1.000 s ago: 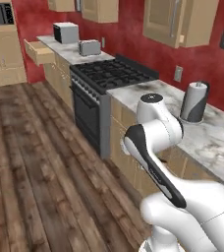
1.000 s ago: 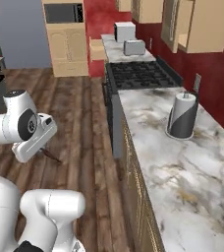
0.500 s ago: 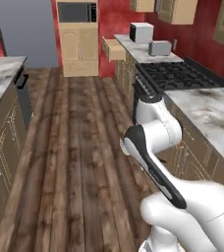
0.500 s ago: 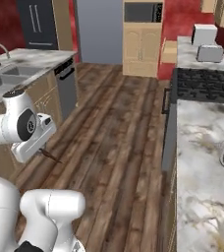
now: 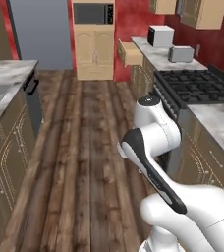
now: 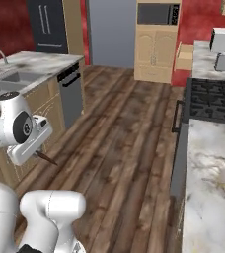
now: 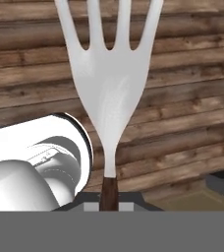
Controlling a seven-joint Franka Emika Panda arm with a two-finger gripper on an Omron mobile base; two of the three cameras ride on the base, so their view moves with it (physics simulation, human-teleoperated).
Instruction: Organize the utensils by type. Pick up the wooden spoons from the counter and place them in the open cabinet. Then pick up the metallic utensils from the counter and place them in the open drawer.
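Tool (image 7: 109, 197) grips a fork (image 7: 109, 83), its tines clear in hand view.

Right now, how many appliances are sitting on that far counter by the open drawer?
2: a boxy white appliance farther back, and a low silver toaster nearer the black stove. More may sit out of view.

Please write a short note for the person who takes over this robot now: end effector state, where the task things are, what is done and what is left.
End effector: shut on a fork with a dark handle, tines pointing away over the wood floor.
Open drawer: at the far end of the right counter, past the stove.
Done: one metal piece picked up.
Left: carry the fork to the open drawer and release it. Wooden spoons, other utensils and the open cabinet cannot be judged from here.
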